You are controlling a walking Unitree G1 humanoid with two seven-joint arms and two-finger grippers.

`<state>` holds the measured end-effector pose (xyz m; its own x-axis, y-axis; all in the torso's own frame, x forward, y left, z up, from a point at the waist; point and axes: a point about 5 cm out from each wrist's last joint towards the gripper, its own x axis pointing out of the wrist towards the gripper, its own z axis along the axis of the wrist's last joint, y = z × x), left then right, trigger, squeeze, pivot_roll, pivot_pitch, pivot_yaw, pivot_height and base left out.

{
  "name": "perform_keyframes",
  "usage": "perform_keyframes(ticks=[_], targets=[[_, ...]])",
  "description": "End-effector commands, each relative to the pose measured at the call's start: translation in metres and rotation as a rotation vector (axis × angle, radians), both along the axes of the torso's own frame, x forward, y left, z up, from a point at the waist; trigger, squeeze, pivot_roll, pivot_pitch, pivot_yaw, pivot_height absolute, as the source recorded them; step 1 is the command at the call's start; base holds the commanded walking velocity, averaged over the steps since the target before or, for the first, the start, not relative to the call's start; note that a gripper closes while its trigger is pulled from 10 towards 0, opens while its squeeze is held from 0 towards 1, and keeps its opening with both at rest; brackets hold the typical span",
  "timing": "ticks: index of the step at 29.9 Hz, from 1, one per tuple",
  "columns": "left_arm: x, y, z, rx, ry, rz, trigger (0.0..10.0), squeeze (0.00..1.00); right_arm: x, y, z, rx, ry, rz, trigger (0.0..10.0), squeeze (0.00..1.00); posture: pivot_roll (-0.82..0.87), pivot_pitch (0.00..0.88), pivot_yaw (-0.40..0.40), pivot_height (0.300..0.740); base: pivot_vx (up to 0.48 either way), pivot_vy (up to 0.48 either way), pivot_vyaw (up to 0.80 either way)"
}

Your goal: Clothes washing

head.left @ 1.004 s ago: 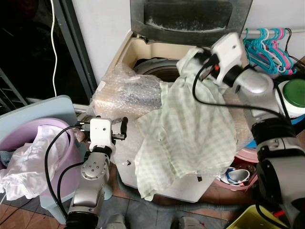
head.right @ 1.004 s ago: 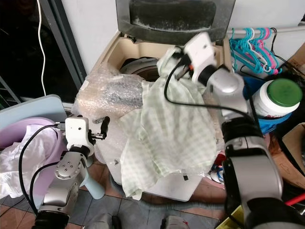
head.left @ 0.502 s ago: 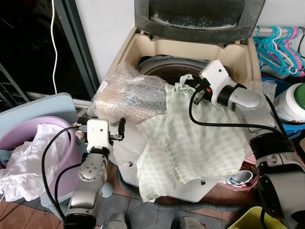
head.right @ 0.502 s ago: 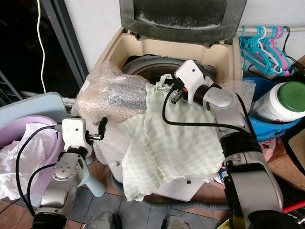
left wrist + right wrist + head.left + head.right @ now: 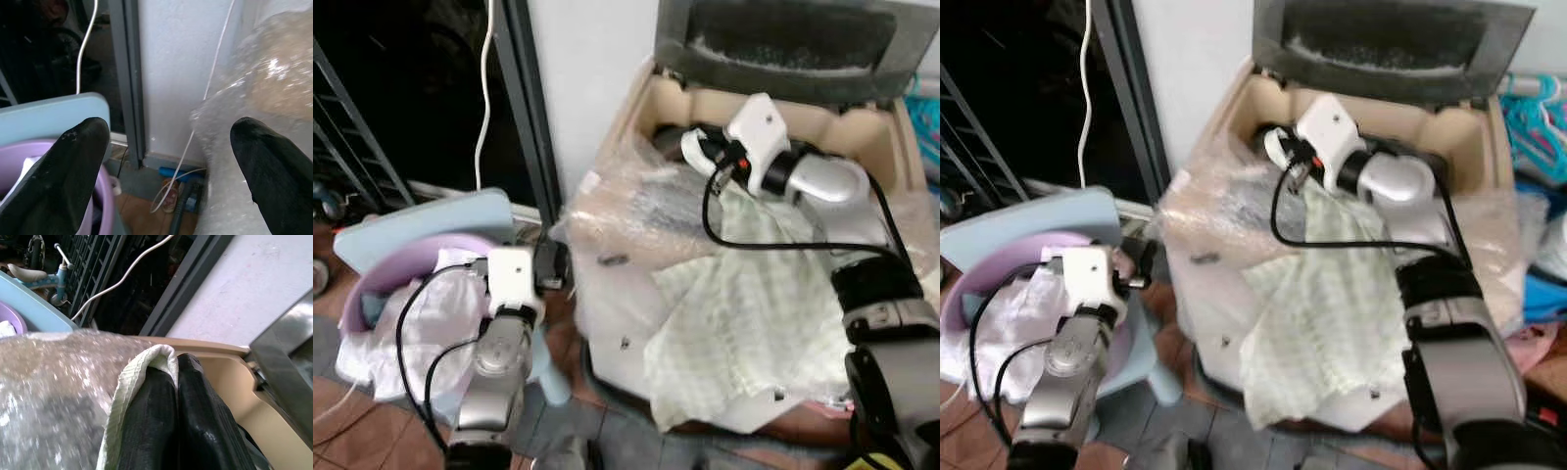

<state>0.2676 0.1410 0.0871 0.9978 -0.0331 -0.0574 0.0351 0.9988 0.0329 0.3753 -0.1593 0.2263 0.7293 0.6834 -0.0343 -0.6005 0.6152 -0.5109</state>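
Nearest, the left gripper (image 5: 166,161) hangs with jaws spread beside the purple basket (image 5: 386,279). Farther, the light, limp checked shirt (image 5: 754,323) drapes over the washing machine (image 5: 862,132); the right gripper (image 5: 178,406) pinches its hem, probably a good hold.

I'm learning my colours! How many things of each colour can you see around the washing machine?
Green: 1, the checked shirt held by the right gripper
Purple: 1, the basin
White: 1, the cloth in the basin
Light blue: 1, the stool
Beige: 1, the washing machine
Total: 5
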Motion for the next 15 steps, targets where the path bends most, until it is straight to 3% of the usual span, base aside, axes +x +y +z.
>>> perform_keyframes(ticks=[1,4,11,13,15], targets=[[-0.001,0.004,0.002,0.012,-0.005,0.016,10.0,0.0,0.0,0.003,0.005,0.024,-0.016,0.004,10.0,0.0,-0.05,0.0,0.023,0.74,0.0,0.0,0.74],[-0.001,0.004,0.003,0.02,-0.006,0.015,10.0,0.0,-0.001,0.002,0.001,0.013,0.0,0.007,10.0,0.0,-0.05,0.0,0.024,0.74,0.0,0.0,0.62],[0.0,0.002,0.004,0.025,-0.003,0.007,10.0,0.0,0.008,-0.003,0.002,-0.087,0.09,0.053,10.0,0.0,-0.05,0.0,0.024,0.74,0.0,0.0,0.0],[0.001,0.001,0.004,0.024,-0.003,0.006,10.0,0.0,0.017,-0.01,0.011,-0.1,0.089,-0.019,10.0,0.0,-0.05,0.0,0.02,0.74,0.0,0.0,0.0],[0.001,0.001,0.004,0.024,-0.001,0.008,10.0,0.0,0.029,-0.021,0.031,-0.032,0.094,-0.148,10.0,0.0,-0.04,0.0,0.011,0.74,0.0,0.0,0.0]])
